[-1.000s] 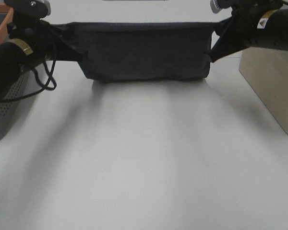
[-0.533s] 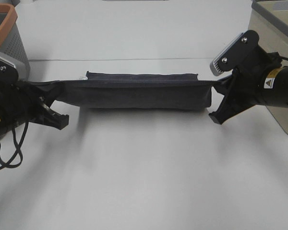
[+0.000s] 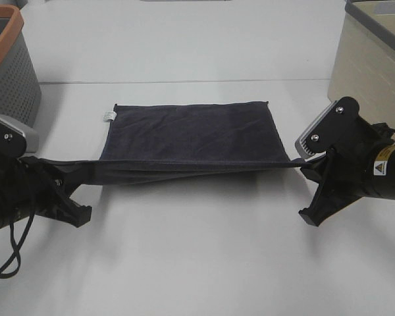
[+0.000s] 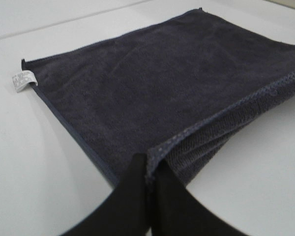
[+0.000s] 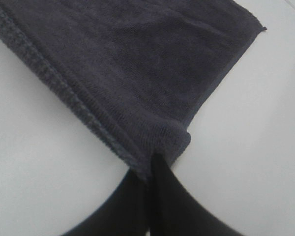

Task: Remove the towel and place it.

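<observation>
**Exterior high:** The towel (image 3: 191, 128) is laid mid-bench. Its far part lies flat, and its near hem is lifted and stretched taut between the left claw (image 3: 71, 170) and the right claw (image 3: 304, 164). Each claw is clenched on a near corner.
- Risk, as judged: the cloth would be dragged or bunched by an uneven release or extra pull.
- Surface: a white bench (image 3: 197, 263), matte.
- A basket (image 3: 10, 72) is noted at the left edge and a bin (image 3: 372, 59) at the right edge.

**Left wrist:** The corner is seen pinched. A tag (image 4: 20, 80) is noted at the far corner.

**Right wrist:** The corner is seen pinched and bunched at the tips, so a slip is judged possible.

Dark towel (image 3: 192, 135) (near edge lifted)
</observation>
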Available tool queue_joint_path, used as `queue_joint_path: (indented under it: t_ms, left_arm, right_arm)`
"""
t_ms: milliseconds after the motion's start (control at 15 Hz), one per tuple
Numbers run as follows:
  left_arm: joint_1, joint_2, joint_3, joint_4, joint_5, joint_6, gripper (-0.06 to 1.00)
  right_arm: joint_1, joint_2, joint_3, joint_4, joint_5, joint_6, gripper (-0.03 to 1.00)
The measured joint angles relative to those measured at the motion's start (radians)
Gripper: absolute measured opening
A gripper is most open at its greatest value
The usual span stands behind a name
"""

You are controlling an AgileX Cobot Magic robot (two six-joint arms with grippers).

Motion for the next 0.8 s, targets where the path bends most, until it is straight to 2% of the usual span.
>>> queue_joint_path:
  t_ms: [200, 333, 400, 667, 800]
  left_arm:
    - [0.0, 0.0, 0.023, 0.005, 0.043, -0.003, 0.02]
    - [0.003, 0.002, 0.028, -0.013, 0.074, -0.014, 0.13]
    - [0.003, 0.002, 0.029, -0.019, 0.077, -0.023, 0.22]
    - [0.012, 0.002, 0.029, -0.019, 0.127, -0.046, 0.54]
    - [0.012, 0.002, 0.029, -0.012, 0.196, -0.078, 0.63]
  right_arm:
    - [0.0, 0.059, 0.015, -0.059, -0.006, 0.028, 0.02]
    - [-0.004, 0.116, 0.021, -0.079, 0.006, 0.085, 0.04]
    - [-0.006, 0.126, 0.021, -0.097, 0.016, 0.104, 0.12]
    - [-0.01, 0.129, 0.021, -0.146, 0.02, 0.128, 0.65]
    - [-0.01, 0.129, 0.021, -0.146, 0.035, 0.136, 0.72]
